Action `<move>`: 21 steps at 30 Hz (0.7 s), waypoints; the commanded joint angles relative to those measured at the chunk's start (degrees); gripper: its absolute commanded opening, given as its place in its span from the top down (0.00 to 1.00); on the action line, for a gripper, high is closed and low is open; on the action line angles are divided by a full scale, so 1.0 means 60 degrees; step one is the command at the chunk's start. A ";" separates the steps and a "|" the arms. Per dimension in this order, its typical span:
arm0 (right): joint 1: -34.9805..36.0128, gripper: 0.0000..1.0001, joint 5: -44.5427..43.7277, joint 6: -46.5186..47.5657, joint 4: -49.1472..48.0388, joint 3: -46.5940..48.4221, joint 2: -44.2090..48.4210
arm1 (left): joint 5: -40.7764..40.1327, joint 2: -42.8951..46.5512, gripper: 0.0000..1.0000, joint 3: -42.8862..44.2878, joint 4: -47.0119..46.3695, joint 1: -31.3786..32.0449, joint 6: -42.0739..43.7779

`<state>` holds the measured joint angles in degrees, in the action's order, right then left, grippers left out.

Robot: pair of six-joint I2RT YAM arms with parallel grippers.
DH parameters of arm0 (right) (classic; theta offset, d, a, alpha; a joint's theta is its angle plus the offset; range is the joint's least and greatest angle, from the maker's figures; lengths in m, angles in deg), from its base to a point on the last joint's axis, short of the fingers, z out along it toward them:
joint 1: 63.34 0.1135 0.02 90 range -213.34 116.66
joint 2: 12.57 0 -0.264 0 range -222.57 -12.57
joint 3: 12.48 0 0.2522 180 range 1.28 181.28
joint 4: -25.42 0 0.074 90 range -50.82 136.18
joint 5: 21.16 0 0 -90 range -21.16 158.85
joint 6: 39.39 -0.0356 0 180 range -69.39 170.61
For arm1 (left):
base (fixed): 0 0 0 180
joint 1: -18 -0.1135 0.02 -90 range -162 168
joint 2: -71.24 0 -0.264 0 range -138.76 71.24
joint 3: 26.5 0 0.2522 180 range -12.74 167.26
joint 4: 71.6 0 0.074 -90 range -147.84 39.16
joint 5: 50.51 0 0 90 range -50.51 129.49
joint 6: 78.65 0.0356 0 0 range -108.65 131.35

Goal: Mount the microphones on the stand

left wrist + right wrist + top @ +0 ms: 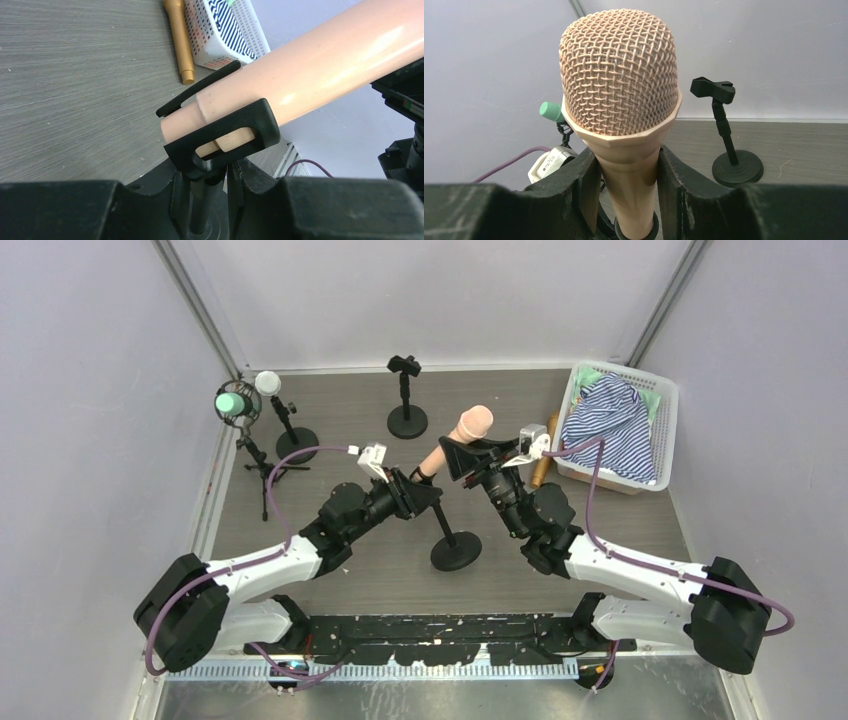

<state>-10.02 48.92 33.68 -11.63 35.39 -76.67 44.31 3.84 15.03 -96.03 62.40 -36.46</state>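
On my screen both arms share one build: the left arm (265,568) and the right arm (640,572) have white links between bulky black joint housings. A purple cable (266,498) loops along each up to a small white camera box (372,458) at the wrist. The end effector fingers (574,200) are matte black with pale scuffs along their edges.

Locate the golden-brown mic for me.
Top view: the golden-brown microphone lies flat on the table, right of centre, alongside the left wall of the white basket.
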 commanded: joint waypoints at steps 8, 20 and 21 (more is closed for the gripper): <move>0.0836 0.78 0.1389 -0.1503 0.2612 -0.0730 0.0070 | 0.0109 0.0930 1.00 0.1578 -0.4818 0.0173 -0.0167; 0.0838 0.39 0.1423 -0.0630 0.3960 0.0257 0.2627 | -0.0060 0.1097 0.99 0.1145 -0.4170 0.0173 0.0094; 0.0838 0.35 0.1472 -0.0534 0.4217 0.0377 0.2842 | -0.0110 0.1162 0.99 0.1083 -0.4092 0.0177 0.0133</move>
<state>-5.71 52.97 30.82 4.72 35.30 -62.77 45.51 6.07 16.77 -103.20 63.62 -33.47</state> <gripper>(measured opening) 0.597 0.276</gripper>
